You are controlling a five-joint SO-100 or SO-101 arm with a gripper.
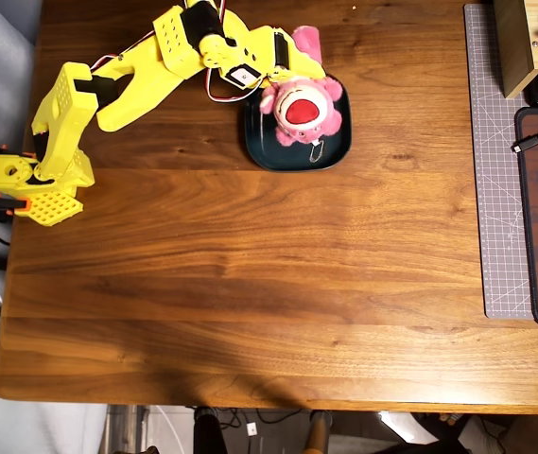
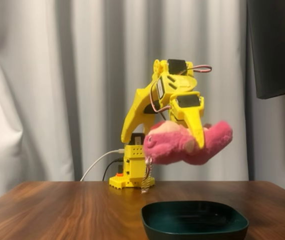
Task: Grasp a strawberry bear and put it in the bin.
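In the overhead view we see the yellow plastic arm (image 1: 127,85) reaching across the brown wooden worktop (image 1: 250,284), its jaws (image 1: 292,71) closed on the fuzzy pink plush strawberry bear (image 1: 299,109), whose red mouth patch faces up. The bear overlaps the shallow dark teal rounded-square bin (image 1: 330,151).

In the fixed view we find the bear (image 2: 182,145) held in the air, clear above the bin (image 2: 195,220), gripped between the jaws (image 2: 195,142), its metal clip (image 2: 146,177) dangling below.
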